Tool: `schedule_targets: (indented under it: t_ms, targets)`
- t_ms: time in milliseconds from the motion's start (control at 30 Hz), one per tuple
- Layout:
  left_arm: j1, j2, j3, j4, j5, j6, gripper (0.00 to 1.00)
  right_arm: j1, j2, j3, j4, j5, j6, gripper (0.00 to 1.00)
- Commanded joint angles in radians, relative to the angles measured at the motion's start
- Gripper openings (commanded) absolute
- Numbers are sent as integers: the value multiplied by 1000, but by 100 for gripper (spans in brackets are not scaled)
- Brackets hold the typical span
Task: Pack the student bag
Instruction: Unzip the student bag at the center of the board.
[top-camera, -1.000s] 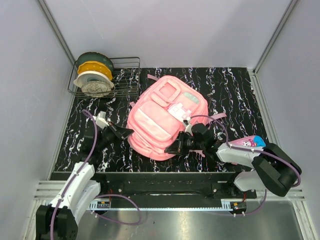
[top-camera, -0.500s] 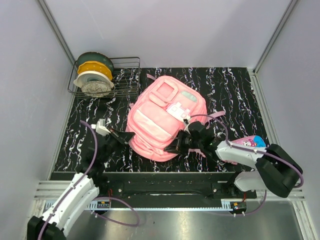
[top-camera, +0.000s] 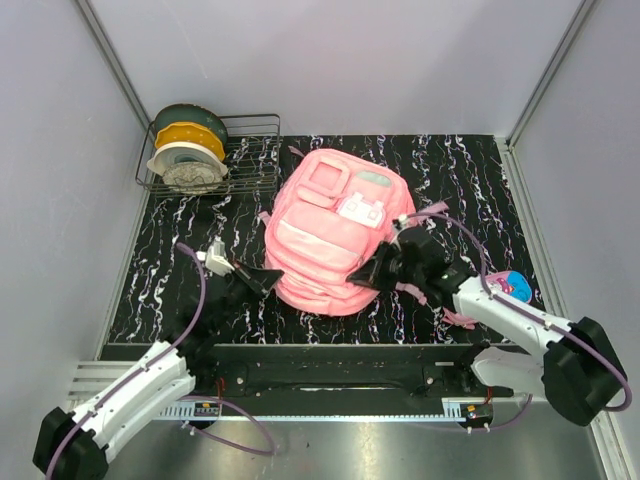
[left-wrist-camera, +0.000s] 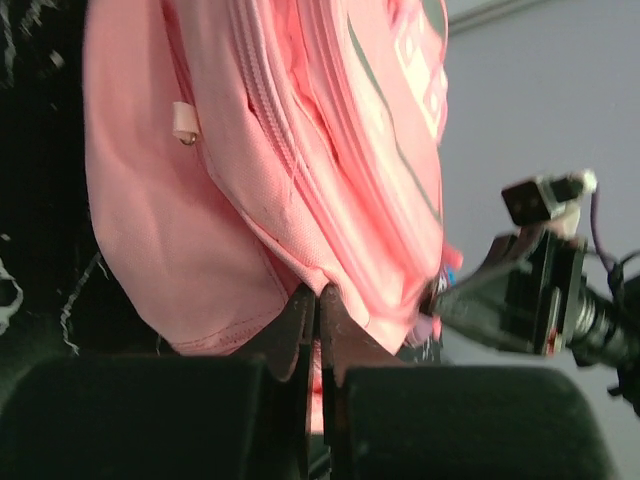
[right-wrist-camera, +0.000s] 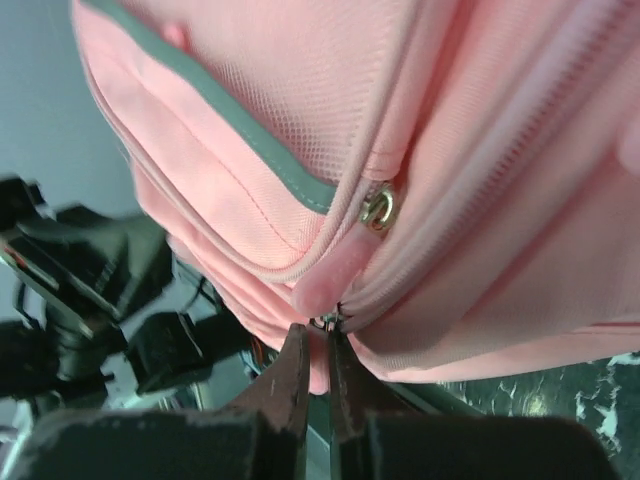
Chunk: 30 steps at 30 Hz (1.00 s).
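The student bag (top-camera: 335, 235), a big pink backpack, lies face up in the middle of the black marbled table (top-camera: 470, 175). My left gripper (top-camera: 268, 277) is shut, its tips pressed against a seam on the bag's lower left edge (left-wrist-camera: 250, 180); I cannot tell whether fabric is pinched. My right gripper (top-camera: 362, 277) sits at the bag's lower right edge. It is shut on a zipper pull (right-wrist-camera: 330, 320), whose metal loop shows between the tips, just under a pink tab (right-wrist-camera: 335, 275). A second, gold slider (right-wrist-camera: 378, 208) sits above it.
A wire rack (top-camera: 250, 150) holding plates and bowls stands at the back left. A small cartoon pencil case (top-camera: 513, 285) lies at the right, partly behind my right arm. Grey walls close in the table on three sides, and a black rail (top-camera: 320, 355) runs along the near edge.
The bag has slid to the right and a little farther back. My right gripper moved with it, still on the zipper. My left gripper followed the bag's edge to the right.
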<state>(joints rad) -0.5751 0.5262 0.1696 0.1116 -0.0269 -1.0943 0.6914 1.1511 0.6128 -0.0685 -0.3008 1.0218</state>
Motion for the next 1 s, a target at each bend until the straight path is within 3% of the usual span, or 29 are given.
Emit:
schedule_targets:
  t_ms: [0, 33, 67, 167, 300, 400, 467, 567, 667, 733, 833, 967]
  targets:
    - [-132, 6, 2, 40, 112, -59, 0, -121, 2, 119, 190, -133, -13, 0]
    - [-156, 17, 7, 42, 88, -67, 0, -118, 19, 114, 211, -164, 6, 0]
    - [-214, 52, 8, 57, 62, -70, 0, -93, 47, 63, 346, -190, 111, 0]
    - [-329, 141, 4, 169, -43, -105, 0, 12, 58, -36, 509, -111, 248, 0]
    - [-385, 225, -10, 292, -113, -133, 0, 178, 52, 10, 392, 61, 199, 0]
    - [-387, 238, 5, 286, -100, -118, 0, 178, 27, -19, 333, 98, 175, 0]
    - [-385, 224, 8, 274, -100, -108, 0, 177, -16, 1, 165, 147, 97, 0]
    - [-385, 163, 10, 220, -107, -92, 0, 145, -88, -36, 42, 213, 0, 0]
    - [-384, 68, 14, 124, -122, -72, 0, 71, -111, -51, -85, 180, -92, 0]
    - [-385, 8, 8, 83, -145, -61, 0, 54, -119, -76, -83, 122, -118, 0]
    - [-385, -12, -8, 59, -156, -61, 0, 56, -16, -67, -89, 0, -167, 0]
    - [-385, 67, -27, 149, -140, -72, 0, 68, 61, -148, 97, -90, -88, 0]
